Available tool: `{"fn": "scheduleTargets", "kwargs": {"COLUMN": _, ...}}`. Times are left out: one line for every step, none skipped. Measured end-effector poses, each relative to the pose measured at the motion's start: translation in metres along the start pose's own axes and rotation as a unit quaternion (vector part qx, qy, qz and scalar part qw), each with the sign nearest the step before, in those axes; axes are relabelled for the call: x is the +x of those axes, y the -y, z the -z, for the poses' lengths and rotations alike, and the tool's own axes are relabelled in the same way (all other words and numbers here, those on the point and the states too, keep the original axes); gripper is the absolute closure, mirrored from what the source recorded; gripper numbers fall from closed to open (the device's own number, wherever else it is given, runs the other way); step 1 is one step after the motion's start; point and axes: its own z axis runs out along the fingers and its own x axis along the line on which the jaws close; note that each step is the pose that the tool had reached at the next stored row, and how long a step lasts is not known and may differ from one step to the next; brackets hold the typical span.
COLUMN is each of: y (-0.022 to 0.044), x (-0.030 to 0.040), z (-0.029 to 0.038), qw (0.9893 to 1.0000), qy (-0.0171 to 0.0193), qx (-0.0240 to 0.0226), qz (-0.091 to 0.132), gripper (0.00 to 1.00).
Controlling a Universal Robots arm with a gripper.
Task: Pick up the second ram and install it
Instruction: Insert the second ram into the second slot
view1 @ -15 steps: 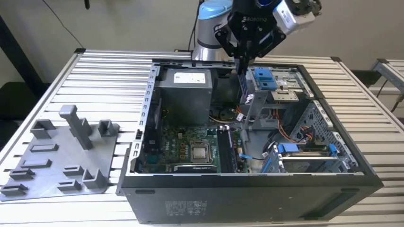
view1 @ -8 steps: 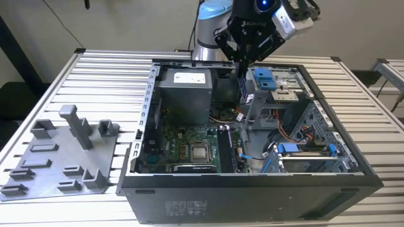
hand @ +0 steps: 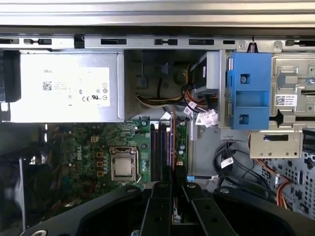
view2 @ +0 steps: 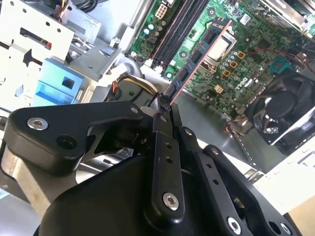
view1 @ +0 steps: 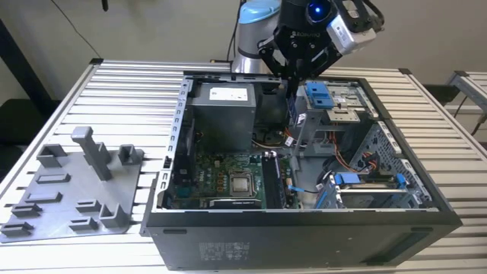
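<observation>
My gripper [view1: 293, 77] hangs over the open computer case [view1: 304, 220], shut on the second ram [view1: 291, 105], which points down from its fingertips. In the second wrist view the ram [view2: 197, 59] is a thin blue strip with black chips, held at one end by the gripper [view2: 165, 103]. The first wrist view shows the ram [hand: 172, 137] edge-on, in line with the dark memory slots [hand: 158, 147] on the green motherboard [hand: 88, 147] and still well above them. The gripper [hand: 173, 179] sits at that picture's lower edge.
A grey power supply [view1: 220, 114] fills the case's far corner. Light-blue drive-bay clips [view1: 320, 94] sit on the metal cage beside the gripper. The processor socket [view1: 242, 184] lies by the slots and a black fan [view2: 280, 108] nearby. A grey fixture tray [view1: 68, 194] lies on the slatted table.
</observation>
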Motion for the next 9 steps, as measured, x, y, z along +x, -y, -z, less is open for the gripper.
{"fn": "scheduleTargets", "kwargs": {"y": 0.0002, "x": 0.0, "z": -0.0006, "qw": 1.0, "qy": 0.0, "qx": 0.0, "qz": 0.0, "gripper": 0.86}}
{"fn": "scheduleTargets", "kwargs": {"y": 0.0004, "x": 0.0, "z": -0.0013, "qw": 1.0, "qy": 0.0, "qx": 0.0, "qz": 0.0, "gripper": 0.86}}
{"fn": "scheduleTargets", "kwargs": {"y": 0.0006, "x": 0.0, "z": -0.002, "qw": 1.0, "qy": 0.0, "qx": 0.0, "qz": 0.0, "gripper": 0.86}}
{"fn": "scheduleTargets", "kwargs": {"y": 0.0009, "x": 0.0, "z": -0.0031, "qw": 1.0, "qy": 0.0, "qx": 0.0, "qz": 0.0, "gripper": 0.86}}
{"fn": "scheduleTargets", "kwargs": {"y": 0.0011, "x": 0.0, "z": -0.0043, "qw": 1.0, "qy": 0.0, "qx": 0.0, "qz": 0.0, "gripper": 0.86}}
{"fn": "scheduleTargets", "kwargs": {"y": 0.0014, "x": 0.0001, "z": -0.0053, "qw": 1.0, "qy": 0.0, "qx": 0.0, "qz": 0.0, "gripper": 0.86}}
{"fn": "scheduleTargets", "kwargs": {"y": 0.0016, "x": 0.0001, "z": -0.0063, "qw": 1.0, "qy": 0.0, "qx": 0.0, "qz": 0.0, "gripper": 0.86}}
{"fn": "scheduleTargets", "kwargs": {"y": 0.002, "x": 0.0, "z": -0.0073, "qw": 1.0, "qy": -0.0001, "qx": 0.0, "qz": 0.0, "gripper": 0.86}}
{"fn": "scheduleTargets", "kwargs": {"y": 0.0025, "x": 0.0, "z": -0.0085, "qw": 1.0, "qy": -0.0003, "qx": 0.0001, "qz": 0.0, "gripper": 0.86}}
